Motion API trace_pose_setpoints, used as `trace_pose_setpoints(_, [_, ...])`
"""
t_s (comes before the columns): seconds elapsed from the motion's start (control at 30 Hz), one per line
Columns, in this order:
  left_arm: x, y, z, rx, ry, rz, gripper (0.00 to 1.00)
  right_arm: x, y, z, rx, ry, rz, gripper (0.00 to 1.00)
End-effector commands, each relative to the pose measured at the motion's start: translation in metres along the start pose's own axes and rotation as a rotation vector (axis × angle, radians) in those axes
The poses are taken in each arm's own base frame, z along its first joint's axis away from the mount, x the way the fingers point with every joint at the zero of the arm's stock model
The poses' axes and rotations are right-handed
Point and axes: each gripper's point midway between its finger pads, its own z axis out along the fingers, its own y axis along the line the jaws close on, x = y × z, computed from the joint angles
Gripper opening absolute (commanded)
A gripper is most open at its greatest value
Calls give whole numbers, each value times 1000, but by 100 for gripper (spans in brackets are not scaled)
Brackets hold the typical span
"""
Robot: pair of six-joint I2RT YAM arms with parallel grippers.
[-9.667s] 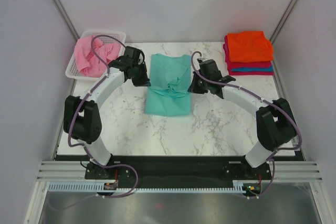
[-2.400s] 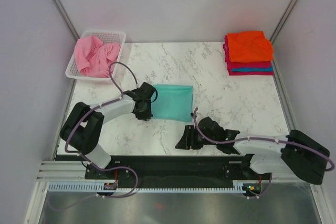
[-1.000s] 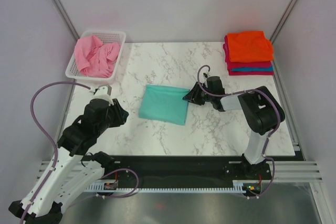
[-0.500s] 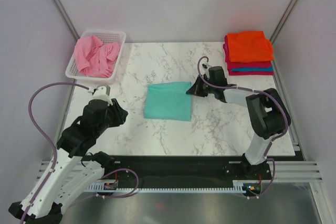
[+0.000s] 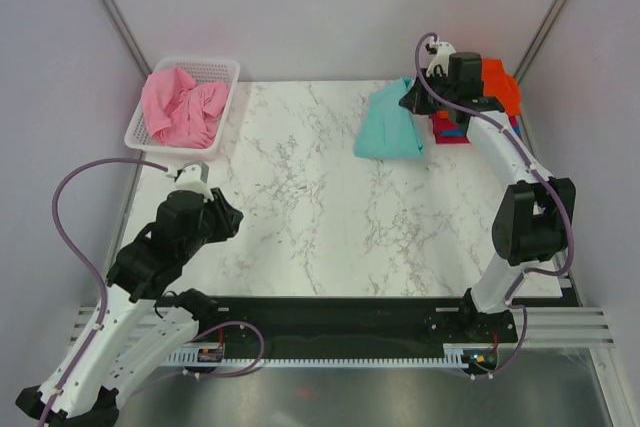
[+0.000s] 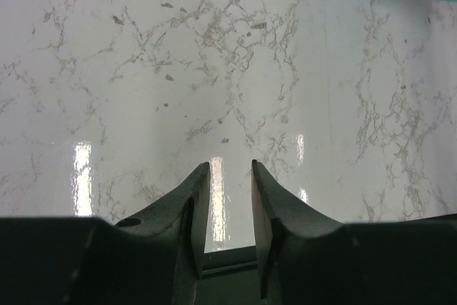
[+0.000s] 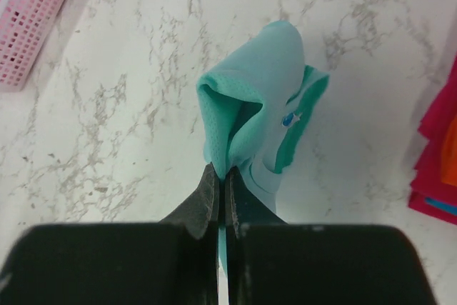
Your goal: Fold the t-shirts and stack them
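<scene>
- right gripper (image 7: 221,174): jaws pinched tight on a fold of the teal t-shirt (image 7: 251,98); cloth hangs bunched just ahead of the tips, above the marble table (image 7: 121,112).
- folded stack (image 5: 497,87), orange on top, sits just right of those jaws.
- left gripper (image 6: 228,176): jaws narrowly apart, holding nothing, bare marble ahead.
- pink t-shirt (image 5: 180,107) heaped in the basket (image 5: 218,67), well apart from both pairs of jaws.
</scene>
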Motion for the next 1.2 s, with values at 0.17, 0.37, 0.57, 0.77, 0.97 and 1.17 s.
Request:
trace_pose_setpoints(0.17, [-5,1,8,-14,-12,32,37,-55,-46,-32,108,-17,-229,0])
trace_pose_setpoints(0.37, [-5,3,14,-17,4,26,36,-88,-50,-48,122,-48,-332,0])
trace_pose_setpoints(0.57, [-8,6,22,-8,17,9,34,-126,-54,-75,132,-117,-372,0])
trace_pose_setpoints(0.77, [-8,11,28,-24,34,-9,34,-151,-46,-98,155,-164,-433,0])
trace_pose_setpoints(0.97, [-7,11,28,-20,34,-9,34,-165,-53,-105,155,-182,-456,0])
trace_pose_setpoints(1.17, [-6,11,29,-22,40,-9,33,-175,-65,-109,146,-193,-460,0])
